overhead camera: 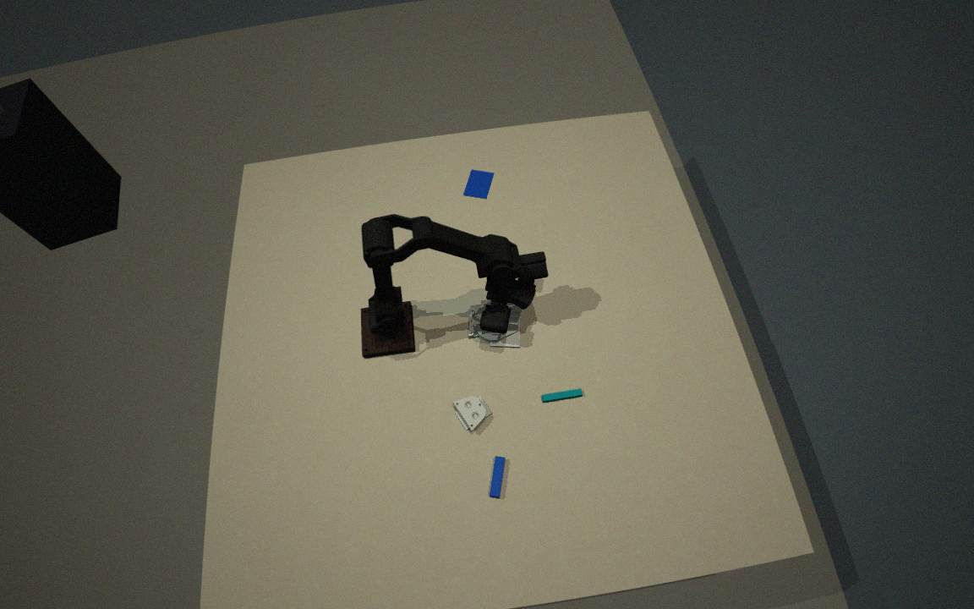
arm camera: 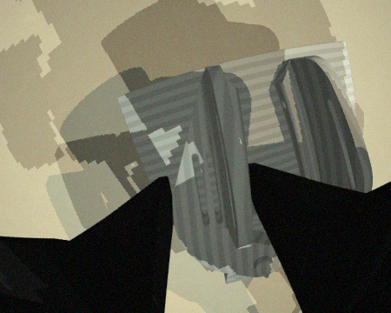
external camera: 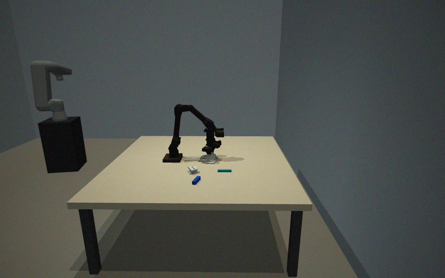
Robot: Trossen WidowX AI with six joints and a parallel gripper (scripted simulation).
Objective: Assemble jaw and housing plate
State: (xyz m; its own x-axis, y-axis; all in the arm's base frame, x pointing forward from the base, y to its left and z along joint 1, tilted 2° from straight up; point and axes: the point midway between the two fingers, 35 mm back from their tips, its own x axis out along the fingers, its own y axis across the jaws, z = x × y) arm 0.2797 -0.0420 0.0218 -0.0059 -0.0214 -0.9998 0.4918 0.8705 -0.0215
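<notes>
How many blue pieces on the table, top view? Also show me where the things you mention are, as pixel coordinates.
2. A flat blue square [overhead camera: 478, 183] lies beyond the arm, near the far edge; a blue bar [overhead camera: 497, 477] [external camera: 196, 180] lies nearer, below the white housing plate [overhead camera: 472, 413] [external camera: 192, 169]. Another could be hidden under the arm.

No readable text or numbers appear anywhere.

The arm [overhead camera: 454, 238] [external camera: 199, 116] is of black colour, with a weak brown tone, and its links are thick with rounded joints. Further up from the jaws, one link has an open gap inside, like a fork. Just above the jaws, a short, blunt housing [overhead camera: 533, 265] [external camera: 219, 132] sticks out. The gripper [overhead camera: 495, 320] [external camera: 209, 153] [arm camera: 208, 180] has deep black, wedge-like fingers. Well apart from the jaws, the square base plate [overhead camera: 406, 346] [external camera: 166, 160] is dark reddish brown, with small dark dots near its corners.
</notes>
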